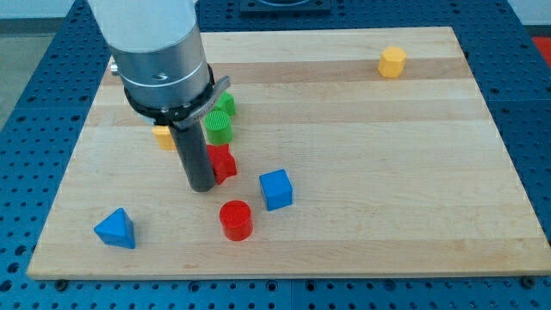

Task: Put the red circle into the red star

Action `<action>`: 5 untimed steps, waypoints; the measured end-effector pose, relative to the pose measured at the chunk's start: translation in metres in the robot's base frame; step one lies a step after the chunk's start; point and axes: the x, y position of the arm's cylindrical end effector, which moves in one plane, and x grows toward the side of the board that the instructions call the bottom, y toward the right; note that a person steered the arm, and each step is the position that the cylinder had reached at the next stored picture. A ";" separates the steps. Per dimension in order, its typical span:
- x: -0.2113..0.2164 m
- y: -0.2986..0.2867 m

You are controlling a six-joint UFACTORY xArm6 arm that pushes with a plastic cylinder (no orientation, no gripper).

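Note:
The red circle [235, 220], a short red cylinder, stands near the view's bottom centre-left. The red star [223, 162] lies just above it, partly hidden behind my dark rod. My tip [202, 187] rests on the board against the red star's left side, up and to the left of the red circle and apart from it.
A blue cube [276, 189] sits right of the red circle. A blue triangle [115, 229] lies at bottom left. Two green blocks [219, 127] and a partly hidden yellow block [164, 137] crowd above the star. A yellow hexagon [392, 62] stands at top right.

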 end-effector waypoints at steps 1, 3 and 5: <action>-0.004 0.000; 0.058 -0.004; 0.114 0.027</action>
